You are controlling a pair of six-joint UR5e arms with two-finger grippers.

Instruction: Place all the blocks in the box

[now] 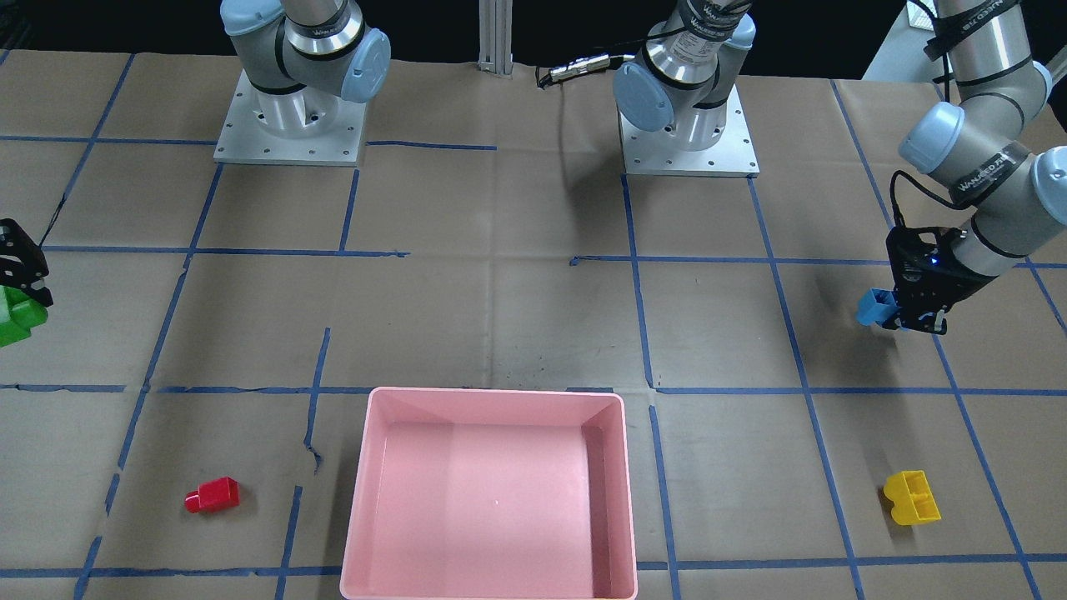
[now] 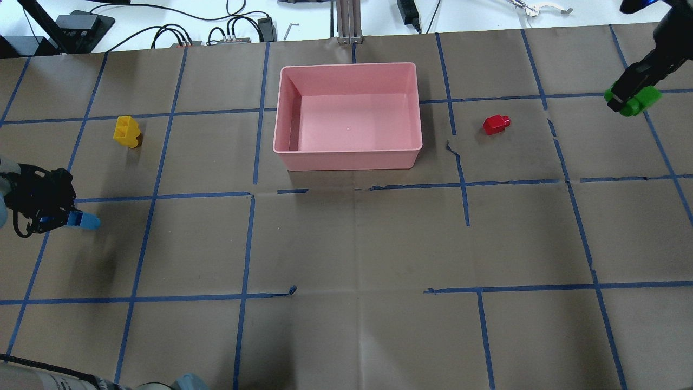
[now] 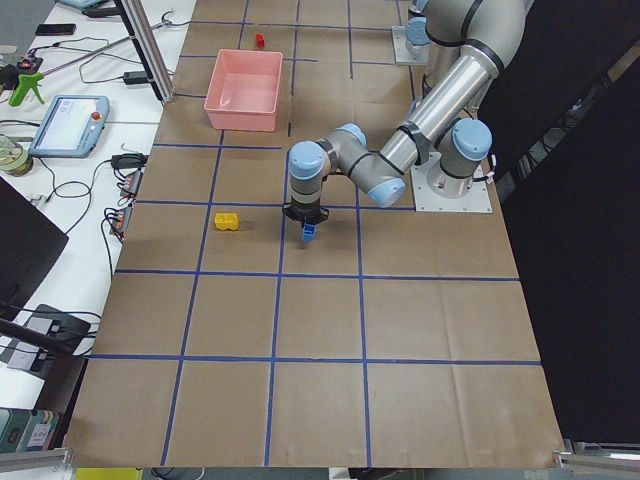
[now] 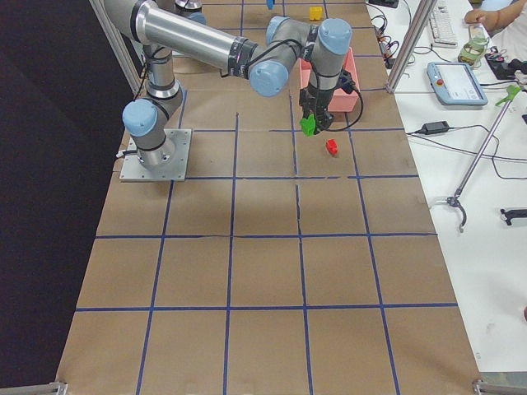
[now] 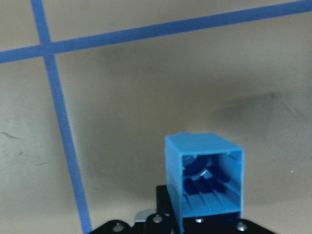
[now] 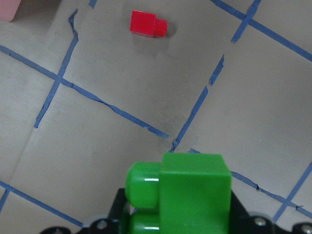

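Observation:
The pink box (image 2: pixel 347 155) (image 1: pixel 492 583) stands empty at the table's far middle. My left gripper (image 2: pixel 54 218) (image 1: pixel 904 318) is shut on the light-blue brick (image 2: pixel 82 220) (image 1: pixel 874 307) (image 5: pixel 204 183) and holds it above the table, far to the box's left. My right gripper (image 2: pixel 622 100) (image 1: pixel 29 292) is shut on the green brick (image 2: pixel 638 101) (image 1: pixel 18 321) (image 6: pixel 183 197), lifted at the far right. The yellow brick (image 2: pixel 127 131) (image 1: pixel 912 497) lies on the table left of the box. The red brick (image 2: pixel 495 124) (image 1: pixel 213 495) (image 6: pixel 147 24) lies on its side right of the box.
Brown paper with a blue tape grid covers the table. Both arm bases (image 1: pixel 290 125) (image 1: pixel 688 133) stand at the robot's edge. Cables and tools lie on the white bench (image 2: pixel 227 21) beyond the far edge.

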